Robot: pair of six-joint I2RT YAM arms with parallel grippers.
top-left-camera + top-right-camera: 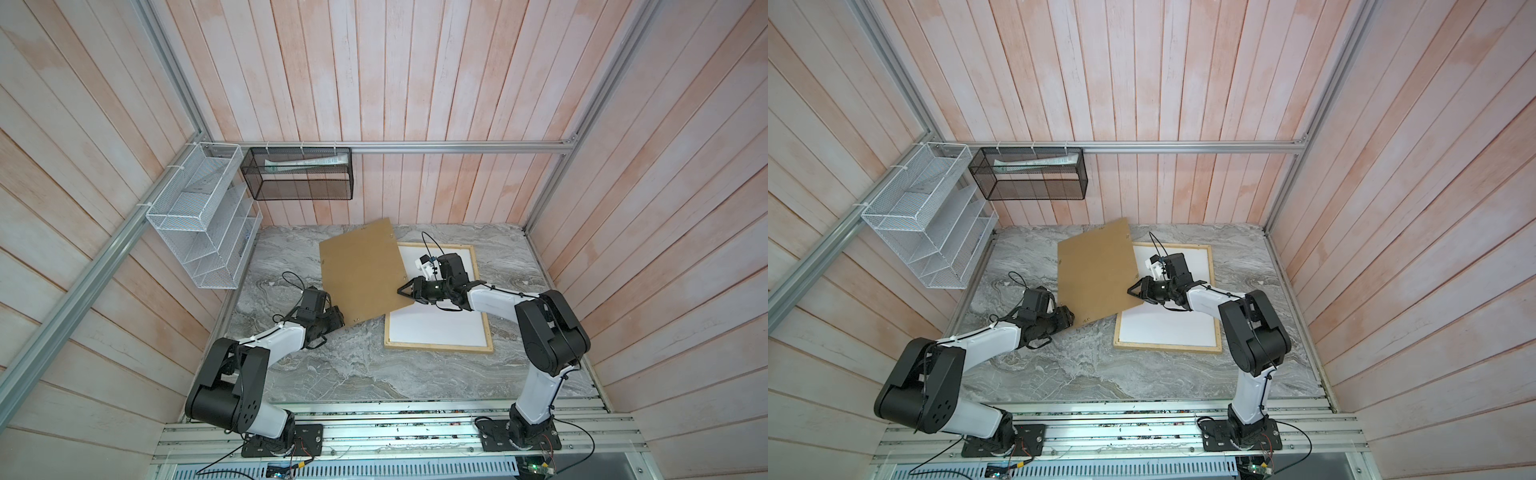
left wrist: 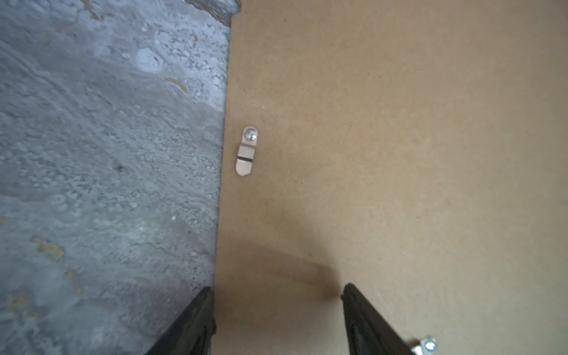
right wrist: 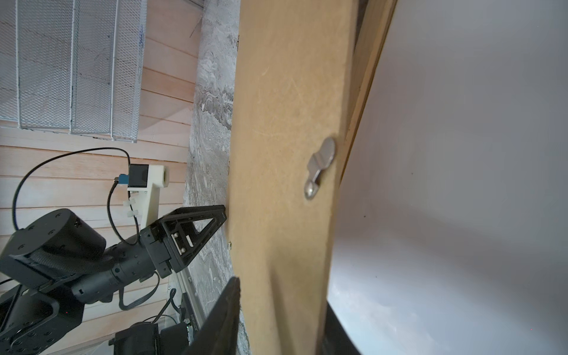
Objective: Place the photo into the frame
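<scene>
The frame [image 1: 436, 347] [image 1: 1167, 347], thin pale wood, lies flat on the right of the table with a white surface inside it. The photo is out of view. A brown backing board [image 1: 361, 274] [image 1: 1096, 274] [image 3: 285, 123] slants over the frame's left rail. My right gripper [image 1: 401, 291] [image 3: 281, 292] straddles the board's right edge, one finger above and one below, with a gap still between the jaws. My left gripper [image 1: 1069, 318] [image 2: 276, 289] is open at the board's near left corner, one finger at the edge and one over the board [image 2: 399, 153].
Metal turn clips [image 2: 246, 150] [image 3: 319, 167] sit on the board. A white wire rack [image 1: 199, 220] and a black mesh basket [image 1: 297, 172] hang on the back left walls. The grey marble table [image 1: 332, 374] is closed in by plank walls.
</scene>
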